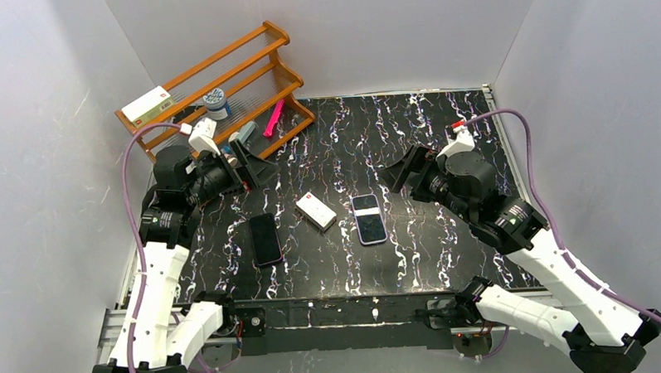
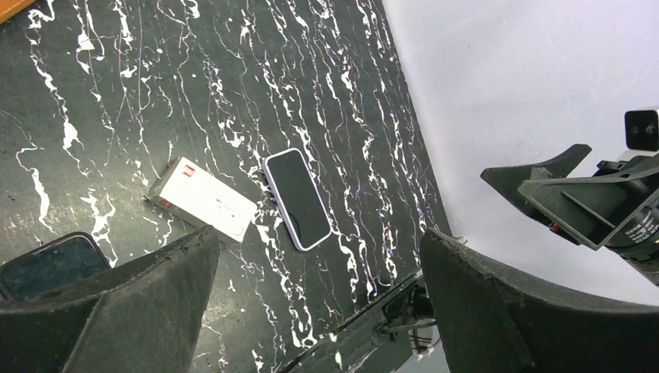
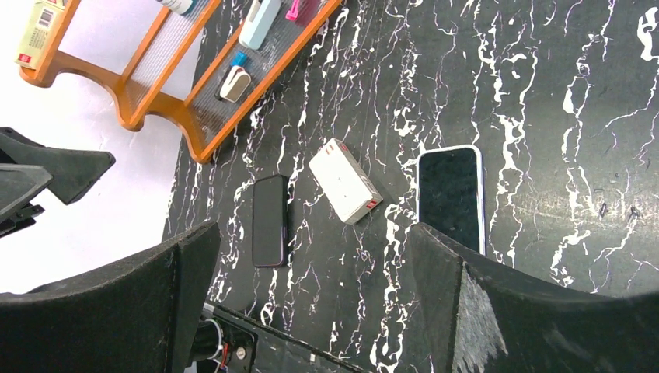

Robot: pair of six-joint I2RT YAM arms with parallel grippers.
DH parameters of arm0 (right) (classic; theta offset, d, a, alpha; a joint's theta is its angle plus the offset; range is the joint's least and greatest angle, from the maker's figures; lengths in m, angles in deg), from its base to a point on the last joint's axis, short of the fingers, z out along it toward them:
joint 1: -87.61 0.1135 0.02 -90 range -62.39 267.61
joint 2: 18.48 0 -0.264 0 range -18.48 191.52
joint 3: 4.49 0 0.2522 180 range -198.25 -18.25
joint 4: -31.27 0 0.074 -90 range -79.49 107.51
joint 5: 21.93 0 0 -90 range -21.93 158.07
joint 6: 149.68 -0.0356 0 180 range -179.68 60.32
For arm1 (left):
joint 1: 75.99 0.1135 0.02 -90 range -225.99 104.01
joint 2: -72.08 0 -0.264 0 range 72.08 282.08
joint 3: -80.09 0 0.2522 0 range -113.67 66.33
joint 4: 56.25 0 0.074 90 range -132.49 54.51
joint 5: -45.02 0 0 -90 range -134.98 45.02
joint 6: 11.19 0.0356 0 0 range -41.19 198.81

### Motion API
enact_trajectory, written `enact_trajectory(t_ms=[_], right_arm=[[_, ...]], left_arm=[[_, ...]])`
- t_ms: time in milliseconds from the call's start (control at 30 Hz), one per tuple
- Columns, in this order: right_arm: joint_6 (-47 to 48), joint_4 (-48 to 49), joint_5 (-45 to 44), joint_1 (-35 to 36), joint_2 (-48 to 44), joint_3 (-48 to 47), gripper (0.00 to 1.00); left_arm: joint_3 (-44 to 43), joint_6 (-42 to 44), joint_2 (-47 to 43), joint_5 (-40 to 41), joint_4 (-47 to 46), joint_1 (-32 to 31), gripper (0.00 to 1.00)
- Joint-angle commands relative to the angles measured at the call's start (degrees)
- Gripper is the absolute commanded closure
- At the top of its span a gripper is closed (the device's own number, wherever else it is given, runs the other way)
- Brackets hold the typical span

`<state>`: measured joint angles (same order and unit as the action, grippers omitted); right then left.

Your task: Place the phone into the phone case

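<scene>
both spread wide: left hand [image 1: 258, 168], right hand [image 1: 400, 174].

the top view looks down from above and behind the arm bases, over the whole table [image 1: 446, 257]. the left wrist view faces down and rightward, the right wrist view down and leftward toward the rack [image 3: 198, 144], both from well above. all 3 share the white box [image 1: 315, 210] mid-table.

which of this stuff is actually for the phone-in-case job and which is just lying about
For the job: white-rimmed phone; dark slab, probably the case, though that is hard to tell.
Lying about: white box; wooden rack with its small items.
</scene>
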<state>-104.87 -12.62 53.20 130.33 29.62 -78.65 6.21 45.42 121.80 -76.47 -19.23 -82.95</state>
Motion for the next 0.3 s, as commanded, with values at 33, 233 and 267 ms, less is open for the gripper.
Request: enact_trajectory(t_ms=[33,233,267], right_arm=[[1.2,2.3,-0.9,-0.3,-1.2,-1.5,0.01],[1.0,2.4,-0.7,-0.2,-1.4,-0.4,0.01],[0.9,2.5,-0.7,-0.3,-1.6,-0.2,0.01]], left_arm=[[-0.5,-1.1,-0.9,-0.8,1.0,0.0,0.02],[-0.4,-0.6,-0.1,-0.5,1.5,0.0,0.02],[-0.4,-0.6,-0.2,-0.3,1.5,0.0,0.02]])
